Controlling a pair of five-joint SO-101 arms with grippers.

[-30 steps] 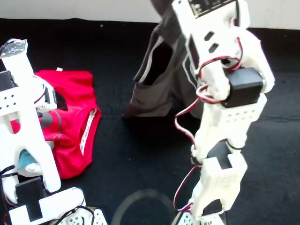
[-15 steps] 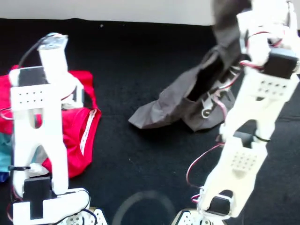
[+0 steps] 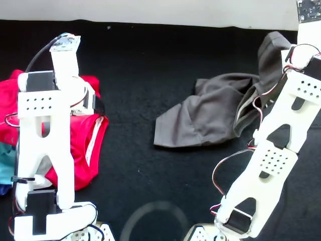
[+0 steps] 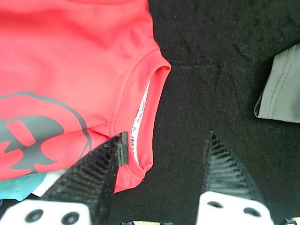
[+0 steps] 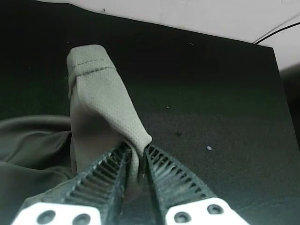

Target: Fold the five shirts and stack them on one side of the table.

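Observation:
A grey shirt [image 3: 210, 113] lies crumpled on the black table right of centre, one end pulled up toward the right arm. My right gripper [image 5: 136, 157] is shut on a fold of the grey shirt [image 5: 101, 108], which rises between its fingers. A red shirt [image 3: 83, 140] with a white neck label lies folded at the left, under the left arm. My left gripper [image 4: 164, 145] hangs open above the red shirt's collar [image 4: 145, 108], holding nothing. A corner of the grey shirt [image 4: 279, 93] shows beyond it.
A teal garment [image 3: 6, 165] peeks out from under the red shirt at the left edge. A black mat [image 3: 150, 65] covers the table, with bare room at its middle and back. A white wall [image 3: 150, 10] borders the far edge.
The right arm swung right and lowered, dragging the grey shirt from the back centre down onto the right side. The left arm shifted right over the red shirt.

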